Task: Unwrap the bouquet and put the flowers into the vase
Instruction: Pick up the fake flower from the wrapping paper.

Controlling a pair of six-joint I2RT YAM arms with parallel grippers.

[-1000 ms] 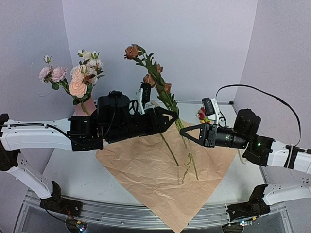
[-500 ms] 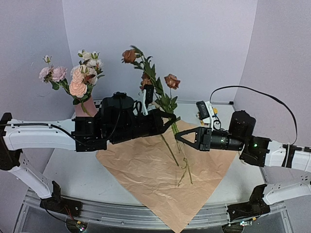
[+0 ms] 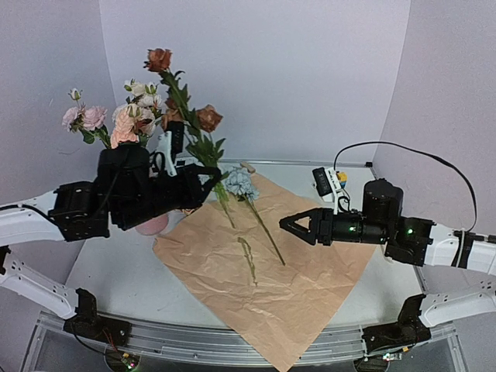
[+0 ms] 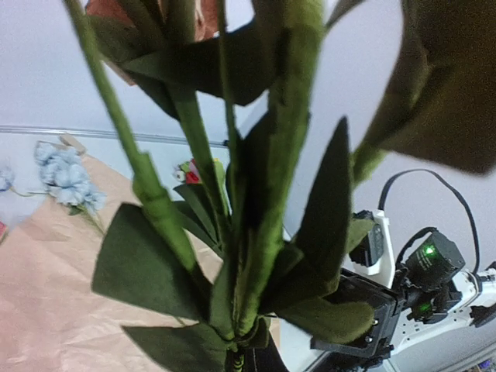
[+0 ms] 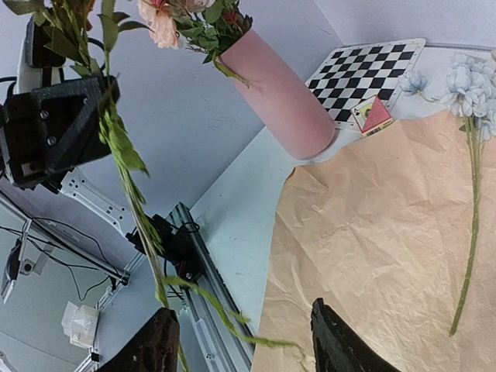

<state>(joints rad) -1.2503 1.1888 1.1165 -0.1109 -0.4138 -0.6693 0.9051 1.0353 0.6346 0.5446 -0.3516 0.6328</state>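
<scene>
1. L gripper [image 3: 211, 180] is clenched on the rust-brown sprig [image 3: 208, 118], grasping around mid-stem. Sprig is raised off the surface [image 3: 116, 271], roughly upright, leaning left, blooms well above the arm.
2. L wrist view: green stems + leaves fill the frame, rising from bottom centre where the gripper pinches them.
3. R gripper [image 3: 287, 227] is released, jaws spread in a V w/ nothing grasped. It hovers over the right part of the kraft paper [image 3: 271, 302], pointing left, apart from the sprig.
4. Kraft paper is unwrapped, spread flat + crumpled on the surface, near corner overhanging the front edge.
5. Pale blue flower [image 3: 241, 184] lies on the paper, head near the far corner, stem running toward the R gripper; not held.
6. Pink vase [image 5: 283, 105] stands at far left, just beside the paper's left edge. In top view it's mostly hidden behind the L arm [image 3: 116, 205].
7. Peach-pink + white flowers [image 3: 124, 136] sit in the vase, heads above the rim.
8. Thin green strand [image 3: 248, 262] is the sprig's stem end, hanging above the paper.
9. Checkerboard card [image 5: 364, 70] lies flat beyond the vase.
</scene>
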